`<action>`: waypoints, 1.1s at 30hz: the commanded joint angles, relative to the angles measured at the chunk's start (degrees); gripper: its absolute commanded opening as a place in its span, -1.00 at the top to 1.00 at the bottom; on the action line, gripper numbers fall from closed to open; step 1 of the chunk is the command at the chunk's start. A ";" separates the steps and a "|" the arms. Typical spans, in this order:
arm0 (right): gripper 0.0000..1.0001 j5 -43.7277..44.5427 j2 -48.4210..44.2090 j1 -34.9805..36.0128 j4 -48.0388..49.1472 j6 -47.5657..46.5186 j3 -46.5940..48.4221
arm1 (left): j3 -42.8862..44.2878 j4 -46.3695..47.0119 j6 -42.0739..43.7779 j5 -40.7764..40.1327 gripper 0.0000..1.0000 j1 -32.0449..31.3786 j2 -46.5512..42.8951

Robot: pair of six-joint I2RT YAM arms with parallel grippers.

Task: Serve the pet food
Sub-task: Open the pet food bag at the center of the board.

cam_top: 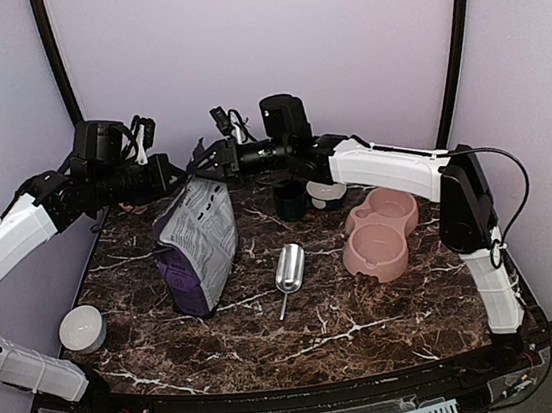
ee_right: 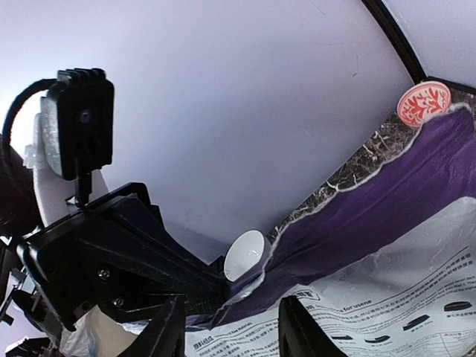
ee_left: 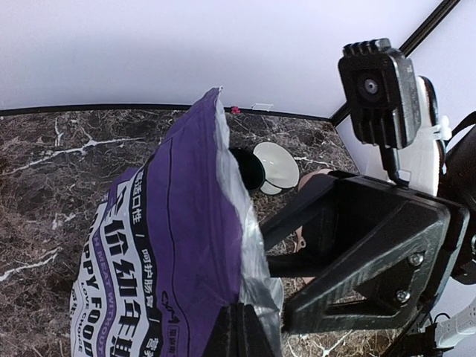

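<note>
Purple-and-grey, the bag (cam_top: 200, 244) is stood upright on the marble table (cam_top: 371, 326). Its top edge is pinched by the left gripper (cam_top: 180, 176), which is closed tight on the foil. The right gripper (cam_top: 208, 161) is held at the same edge with its 2 fingers (ee_right: 169, 331) set apart, the printed panel showing between them. No pet food can be seen; the bag's inside is hidden. Just right of the bag a metal scoop (cam_top: 289, 267) is laid flat, and further right a pink double bowl (cam_top: 382, 232) is placed. Behind the bag's right side 1 black cup (cam_top: 290, 201) and 1 small white bowl (cam_top: 329, 193) are set. A larger white bowl (cam_top: 82, 329) is placed left of the bag.
</note>
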 commanded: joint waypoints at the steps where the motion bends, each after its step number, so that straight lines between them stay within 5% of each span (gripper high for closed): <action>1: 0.20 1.64 2.63 0.82 -3.41 -2.44 4.86 | -0.31 4.10 0.29 2.66 1.00 -0.50 -3.89; 6: 0.99 6.61 3.94 1.81 -9.05 -7.62 7.33 | -0.45 3.74 0.71 1.82 1.00 -0.47 -3.97; 12: 1.00 24.03 -1.56 2.85 -16.62 -20.80 -4.90 | 4.62 -3.75 5.06 -8.81 1.00 -0.51 -3.09; 17: 1.00 31.48 -3.46 2.01 -18.37 -23.52 -12.69 | 10.26 -15.10 10.99 -34.97 1.00 -0.51 -1.55; 22: 1.00 22.93 -6.66 1.78 -11.03 -20.19 -15.45 | 7.27 -10.46 11.62 -21.83 1.00 -0.51 -2.52; 26: 1.00 11.27 -7.68 1.07 0.61 -14.83 -17.64 | 3.12 -4.84 13.45 -5.47 0.48 -0.51 -3.09; 29: 1.00 4.52 -8.07 -0.08 9.28 -9.08 -17.83 | 0.79 -2.88 14.62 0.06 -0.06 -0.51 -4.55; 33: 1.00 0.90 -7.34 -1.34 15.85 -3.19 -15.10 | 1.21 -4.62 17.23 5.38 -0.51 -0.51 -3.79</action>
